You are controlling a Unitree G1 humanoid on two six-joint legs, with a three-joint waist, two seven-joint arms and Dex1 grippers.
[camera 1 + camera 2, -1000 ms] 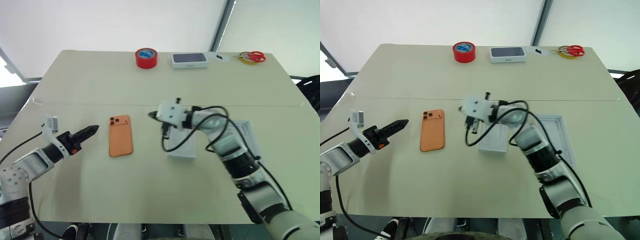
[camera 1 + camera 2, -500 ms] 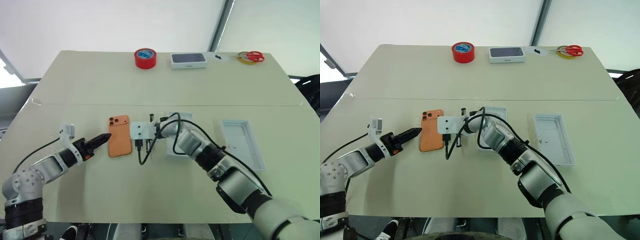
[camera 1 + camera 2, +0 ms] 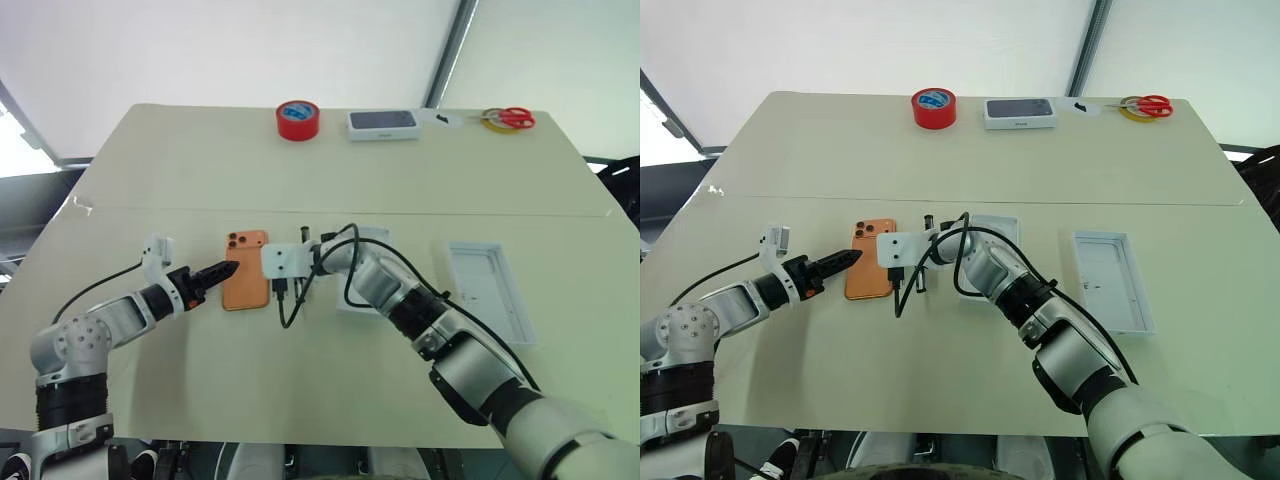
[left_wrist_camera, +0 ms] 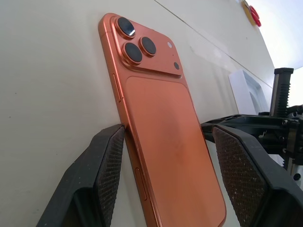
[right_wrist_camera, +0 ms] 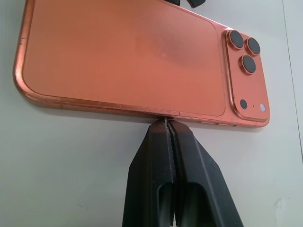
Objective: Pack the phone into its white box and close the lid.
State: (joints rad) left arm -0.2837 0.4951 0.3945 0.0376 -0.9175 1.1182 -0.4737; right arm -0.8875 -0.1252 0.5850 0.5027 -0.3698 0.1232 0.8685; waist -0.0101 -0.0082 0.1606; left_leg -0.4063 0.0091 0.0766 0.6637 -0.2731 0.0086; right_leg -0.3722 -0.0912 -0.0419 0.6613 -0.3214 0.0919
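Note:
The orange phone (image 3: 245,284) lies flat, camera block facing up, left of the table's middle. My left gripper (image 3: 231,268) reaches it from the left. It is open, and its fingers (image 4: 108,161) straddle the phone's near end, one pad against the side edge. My right gripper (image 5: 166,122) is shut with nothing in it, its tips pressed against the phone's opposite long edge. The white box (image 3: 373,236) sits just right of the phone, mostly hidden behind my right arm. The lid (image 3: 486,290) lies open side up farther right.
Along the far edge of the table stand a red tape roll (image 3: 298,119), a white box with a dark top (image 3: 382,123) and red-handled scissors (image 3: 511,118). A seam (image 3: 150,209) crosses the table behind the phone.
My right gripper swung left and down from over the white box to the phone's right edge. My left gripper slid right until its fingers reached the phone. The phone stays put.

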